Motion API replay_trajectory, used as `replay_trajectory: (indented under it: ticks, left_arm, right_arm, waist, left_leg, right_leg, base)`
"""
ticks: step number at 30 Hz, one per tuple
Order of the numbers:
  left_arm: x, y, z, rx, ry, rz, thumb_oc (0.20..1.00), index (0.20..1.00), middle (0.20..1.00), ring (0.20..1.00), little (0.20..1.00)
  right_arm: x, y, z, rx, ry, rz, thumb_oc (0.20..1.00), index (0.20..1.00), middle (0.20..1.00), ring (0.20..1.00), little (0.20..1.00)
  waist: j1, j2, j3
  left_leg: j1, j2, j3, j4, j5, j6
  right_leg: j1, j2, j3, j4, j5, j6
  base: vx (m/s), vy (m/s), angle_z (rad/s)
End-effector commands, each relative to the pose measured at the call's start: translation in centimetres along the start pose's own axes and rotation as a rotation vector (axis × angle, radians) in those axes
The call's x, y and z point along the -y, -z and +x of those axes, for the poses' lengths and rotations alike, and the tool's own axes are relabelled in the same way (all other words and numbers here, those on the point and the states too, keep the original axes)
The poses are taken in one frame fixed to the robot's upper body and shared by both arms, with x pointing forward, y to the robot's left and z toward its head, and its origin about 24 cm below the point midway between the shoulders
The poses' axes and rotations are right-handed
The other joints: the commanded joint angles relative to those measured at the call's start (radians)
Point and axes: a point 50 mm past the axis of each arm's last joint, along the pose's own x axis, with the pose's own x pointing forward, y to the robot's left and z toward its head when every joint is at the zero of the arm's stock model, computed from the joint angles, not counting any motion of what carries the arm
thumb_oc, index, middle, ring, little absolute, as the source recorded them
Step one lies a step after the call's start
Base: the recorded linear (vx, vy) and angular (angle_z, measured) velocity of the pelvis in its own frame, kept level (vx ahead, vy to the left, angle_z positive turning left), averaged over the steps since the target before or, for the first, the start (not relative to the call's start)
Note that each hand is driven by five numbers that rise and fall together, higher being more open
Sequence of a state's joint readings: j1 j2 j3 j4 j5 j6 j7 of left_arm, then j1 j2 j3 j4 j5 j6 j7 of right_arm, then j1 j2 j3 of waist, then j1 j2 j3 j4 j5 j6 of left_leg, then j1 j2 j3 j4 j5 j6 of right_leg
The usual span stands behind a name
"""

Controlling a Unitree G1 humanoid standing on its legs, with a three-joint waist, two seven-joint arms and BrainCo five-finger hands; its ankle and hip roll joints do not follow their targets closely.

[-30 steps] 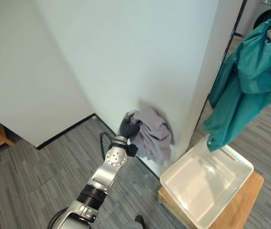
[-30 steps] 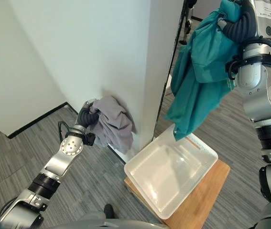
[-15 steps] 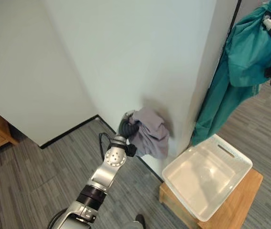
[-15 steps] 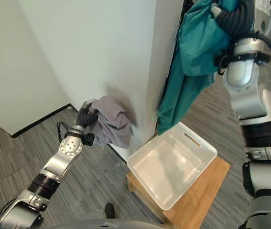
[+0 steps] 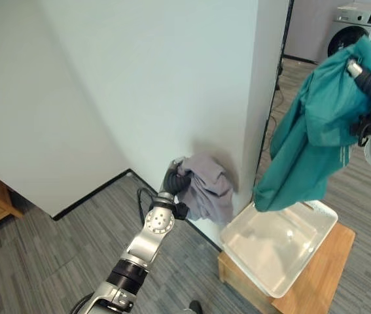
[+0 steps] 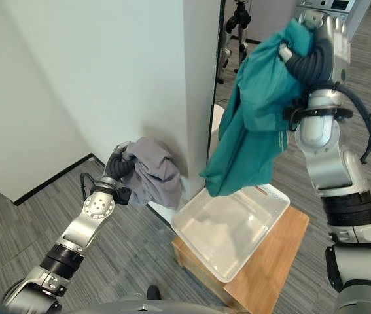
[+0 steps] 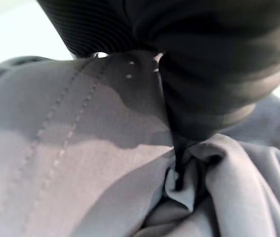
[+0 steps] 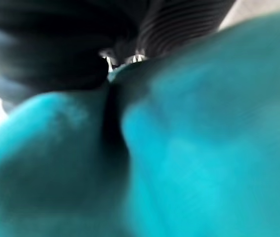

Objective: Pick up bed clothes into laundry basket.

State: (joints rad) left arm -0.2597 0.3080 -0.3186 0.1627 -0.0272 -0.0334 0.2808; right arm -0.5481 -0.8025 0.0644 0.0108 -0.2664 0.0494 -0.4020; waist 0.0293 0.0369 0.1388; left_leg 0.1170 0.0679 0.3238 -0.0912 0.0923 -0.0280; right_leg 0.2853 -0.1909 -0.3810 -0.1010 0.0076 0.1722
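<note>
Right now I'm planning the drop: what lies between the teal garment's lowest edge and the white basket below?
Nothing: in the right eye view the teal garment hangs from the right hand just above the white basket.

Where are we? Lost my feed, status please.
Right hand grips teal garment above white basket. Left hand holds grey cloth at wall.

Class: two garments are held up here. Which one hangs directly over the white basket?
The teal garment, held by the right robot hand; the grey garment in the left robot hand hangs beside the basket.
</note>
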Motion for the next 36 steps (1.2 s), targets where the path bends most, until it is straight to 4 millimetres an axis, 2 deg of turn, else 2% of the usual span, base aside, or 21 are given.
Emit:
replay_trajectory:
  ticks: [1, 9, 12, 15, 16, 17, 20, 21, 23, 24, 25, 26, 27, 28, 30, 31, 32, 33, 34, 35, 36]
  left_arm:
    - [0.9, -3.5, 0.9, 0.151, -0.022, -0.089, 0.200, 0.200, 0.200, 0.200, 0.200]
    - [0.7, -3.3, 0.7, 0.143, -0.023, -0.066, 0.200, 0.200, 0.200, 0.200, 0.200]
    - [0.8, -2.9, 0.5, 0.130, -0.019, -0.071, 0.200, 0.200, 0.200, 0.200, 0.200]
    - [0.9, -2.4, 0.1, 0.111, -0.010, -0.081, 0.200, 0.200, 0.200, 0.200, 0.200]
    - [0.9, -2.2, -0.1, 0.105, -0.008, -0.083, 0.200, 0.200, 0.200, 0.200, 0.200]
    - [0.9, -2.0, -0.3, 0.095, -0.007, -0.085, 0.200, 0.200, 0.200, 0.200, 0.200]
    - [1.1, -1.8, -0.7, 0.094, 0.019, -0.093, 0.200, 0.200, 0.200, 0.200, 0.200]
    - [1.3, -1.9, -0.7, 0.102, 0.032, -0.099, 0.200, 0.200, 0.200, 0.200, 0.200]
    - [1.6, -2.7, -0.3, 0.134, 0.070, -0.117, 0.200, 0.200, 0.200, 0.200, 0.200]
    - [1.6, -3.1, -0.2, 0.147, 0.078, -0.131, 0.200, 0.200, 0.200, 0.200, 0.200]
    - [1.5, -3.5, 0.0, 0.163, 0.079, -0.139, 0.200, 0.200, 0.200, 0.200, 0.200]
    - [1.6, -3.7, 0.1, 0.169, 0.083, -0.150, 0.200, 0.200, 0.200, 0.200, 0.200]
    - [1.8, -3.8, 0.2, 0.173, 0.089, -0.163, 0.200, 0.200, 0.200, 0.200, 0.200]
    - [1.8, -4.2, 0.4, 0.182, 0.092, -0.172, 0.200, 0.200, 0.200, 0.200, 0.200]
    - [1.9, -4.3, 0.2, 0.191, 0.102, -0.180, 0.200, 0.200, 0.200, 0.200, 0.200]
    - [1.8, -4.7, 0.3, 0.205, 0.106, -0.180, 0.200, 0.200, 0.200, 0.200, 0.200]
    - [1.8, -4.7, 0.3, 0.205, 0.106, -0.181, 0.200, 0.200, 0.200, 0.200, 0.200]
    - [1.7, -5.1, 0.5, 0.225, 0.105, -0.179, 0.200, 0.200, 0.200, 0.200, 0.200]
    - [2.1, -5.5, 0.6, 0.243, 0.123, -0.180, 0.200, 0.200, 0.200, 0.200, 0.200]
    - [2.4, -6.3, 0.7, 0.272, 0.149, -0.170, 0.200, 0.200, 0.200, 0.200, 0.200]
    - [2.6, -6.9, 0.9, 0.301, 0.167, -0.161, 0.200, 0.200, 0.200, 0.200, 0.200]
  right_arm:
    - [0.4, 0.1, 0.2, 0.009, 0.010, -0.038, 0.200, 0.200, 0.200, 0.200, 0.200]
    - [-3.6, 3.0, -5.7, -0.135, -0.211, -0.074, 0.200, 0.200, 0.200, 0.200, 0.200]
    - [-5.0, 3.4, -7.2, -0.174, -0.281, -0.063, 0.200, 0.200, 0.200, 0.200, 0.200]
    - [-6.7, 4.0, -9.7, -0.229, -0.379, -0.051, 0.200, 0.200, 0.200, 0.200, 0.200]
    - [-7.0, 4.2, -10.1, -0.241, -0.397, -0.054, 0.482, 0.482, 0.482, 0.482, 0.482]
    - [-7.5, 4.4, -10.6, -0.259, -0.424, -0.060, 1.000, 1.000, 1.000, 1.000, 1.000]
    - [-8.0, 6.5, -12.0, -0.361, -0.466, -0.083, 1.000, 1.000, 1.000, 1.000, 1.000]
    - [-7.7, 7.0, -11.8, -0.378, -0.448, -0.097, 1.000, 1.000, 1.000, 1.000, 1.000]
    - [-6.8, 7.9, -11.4, -0.410, -0.412, -0.118, 1.000, 1.000, 1.000, 1.000, 1.000]
    - [-6.5, 8.1, -11.1, -0.412, -0.399, -0.122, 1.000, 1.000, 1.000, 1.000, 1.000]
    - [-6.1, 8.3, -11.1, -0.426, -0.384, -0.112, 1.000, 1.000, 1.000, 1.000, 1.000]
    - [-6.0, 8.5, -11.4, -0.447, -0.373, -0.086, 1.000, 1.000, 1.000, 1.000, 1.000]
    - [-5.9, 8.7, -11.6, -0.470, -0.366, -0.047, 1.000, 1.000, 1.000, 1.000, 1.000]
    - [-5.4, 8.9, -11.4, -0.489, -0.333, -0.023, 1.000, 1.000, 1.000, 1.000, 1.000]
    - [-4.9, 9.3, -11.6, -0.515, -0.308, -0.003, 1.000, 1.000, 1.000, 1.000, 1.000]
    - [-4.6, 9.4, -11.5, -0.520, -0.296, 0.003, 1.000, 1.000, 1.000, 1.000, 1.000]
    - [-4.6, 9.4, -11.5, -0.519, -0.297, 0.003, 1.000, 1.000, 1.000, 1.000, 1.000]
    - [-3.9, 9.4, -10.9, -0.504, -0.279, -0.002, 1.000, 1.000, 1.000, 1.000, 1.000]
    - [-3.0, 9.6, -10.4, -0.496, -0.252, -0.031, 1.000, 1.000, 1.000, 1.000, 1.000]
    - [-1.9, 9.9, -10.0, -0.491, -0.225, -0.066, 1.000, 1.000, 1.000, 1.000, 1.000]
    - [-1.0, 10.2, -9.8, -0.488, -0.209, -0.108, 1.000, 1.000, 1.000, 1.000, 1.000]
  waist:
    - [0.042, 0.022, -0.054]
    - [0.045, 0.043, -0.030]
    - [0.050, 0.050, -0.015]
    - [0.058, 0.059, -0.001]
    - [0.059, 0.062, 0.001]
    - [0.063, 0.066, 0.004]
    - [0.073, 0.071, 0.031]
    - [0.074, 0.066, 0.044]
    - [0.046, 0.037, 0.068]
    - [0.031, 0.019, 0.075]
    - [0.022, 0.006, 0.077]
    - [0.014, 0.000, 0.076]
    - [0.000, -0.008, 0.077]
    - [-0.021, -0.017, 0.077]
    - [-0.049, -0.025, 0.074]
    - [-0.074, -0.024, 0.066]
    - [-0.070, -0.020, 0.069]
    - [-0.090, -0.004, 0.052]
    - [-0.097, -0.009, 0.045]
    - [-0.115, -0.025, 0.046]
    - [-0.128, -0.033, 0.050]
  left_leg:
    - [0.020, 0.174, -0.016, 0.006, 0.011, -0.154]
    - [-0.002, 0.179, -0.028, 0.004, 0.031, -0.160]
    - [-0.023, 0.182, -0.038, 0.004, 0.051, -0.165]
    - [-0.051, 0.184, -0.048, 0.004, 0.068, -0.171]
    - [-0.061, 0.183, -0.052, 0.004, 0.070, -0.171]
    - [-0.074, 0.177, -0.060, 0.004, 0.071, -0.168]
    - [-0.122, 0.157, -0.061, 0.016, 0.081, -0.166]
    - [-0.147, 0.149, -0.046, 0.040, 0.086, -0.166]
    - [-0.179, 0.154, 0.024, 0.155, 0.009, -0.152]
    - [-0.169, 0.154, 0.029, 0.237, -0.060, -0.153]
    - [-0.158, 0.158, 0.002, 0.317, -0.109, -0.155]
    - [-0.144, 0.164, -0.029, 0.363, -0.135, -0.157]
    - [-0.122, 0.169, -0.061, 0.400, -0.143, -0.159]
    - [-0.082, 0.201, -0.102, 0.464, -0.145, -0.172]
    - [-0.042, 0.235, -0.137, 0.462, -0.111, -0.183]
    - [0.001, 0.267, -0.149, 0.414, -0.096, -0.195]
    - [0.019, 0.271, -0.140, 0.396, -0.090, -0.199]
    - [0.103, 0.236, -0.185, 0.246, -0.136, -0.198]
    - [0.133, 0.211, -0.187, 0.184, -0.187, -0.188]
    - [0.146, 0.203, -0.159, 0.136, -0.229, -0.182]
    - [0.143, 0.193, -0.144, 0.112, -0.245, -0.173]
  right_leg:
    - [-0.026, -0.001, -0.019, 0.014, -0.063, 0.015]
    - [-0.034, 0.012, -0.018, 0.014, -0.066, 0.010]
    - [-0.044, 0.017, -0.019, 0.014, -0.065, 0.010]
    - [-0.064, 0.015, -0.024, 0.014, -0.060, 0.016]
    - [-0.074, 0.013, -0.024, 0.014, -0.058, 0.018]
    - [-0.087, 0.011, -0.021, 0.014, -0.054, 0.021]
    - [-0.121, -0.003, -0.023, 0.014, -0.045, 0.029]
    - [-0.128, -0.014, -0.034, 0.014, -0.041, 0.027]
    - [-0.168, -0.057, -0.069, 0.014, -0.011, 0.019]
    - [-0.186, -0.080, -0.077, 0.014, 0.003, 0.014]
    - [-0.203, -0.097, -0.080, 0.014, 0.019, 0.011]
    - [-0.206, -0.104, -0.084, 0.014, 0.032, 0.010]
    - [-0.213, -0.113, -0.084, 0.014, 0.047, 0.008]
    - [-0.230, -0.129, -0.071, 0.014, 0.063, 0.011]
    - [-0.254, -0.152, -0.069, 0.014, 0.088, 0.024]
    - [-0.281, -0.161, -0.058, 0.014, 0.104, 0.044]
    - [-0.277, -0.156, -0.054, 0.014, 0.103, 0.045]
    - [-0.332, -0.154, -0.026, 0.014, 0.127, 0.076]
    - [-0.357, -0.158, -0.009, 0.014, 0.141, 0.082]
    - [-0.374, -0.179, -0.005, 0.014, 0.164, 0.089]
    - [-0.386, -0.186, 0.006, 0.014, 0.173, 0.090]
  base:
    - [-0.03, -0.006, -0.03]
    - [-0.04, -0.017, 0.00]
    - [-0.07, -0.026, 0.02]
    - [-0.08, -0.018, 0.04]
    - [-0.10, 0.001, 0.06]
    - [-0.12, 0.013, 0.10]
    - [-0.19, 0.012, 0.12]
    - [-0.34, -0.018, 0.09]
    - [-0.36, -0.043, 0.71]
    - [-0.27, -0.030, 0.85]
    - [-0.17, -0.010, 0.26]
    - [-0.11, 0.056, 0.11]
    - [-0.11, 0.141, 0.19]
    - [-0.12, 0.165, 0.51]
    - [-0.14, 0.268, 0.36]
    - [-0.09, 0.259, -0.07]
    - [-0.11, 0.373, -0.13]
    - [-0.07, 0.288, -0.27]
    - [-0.18, 0.374, -0.38]
    - [-0.20, 0.235, -0.49]
    - [-0.25, 0.260, -0.32]
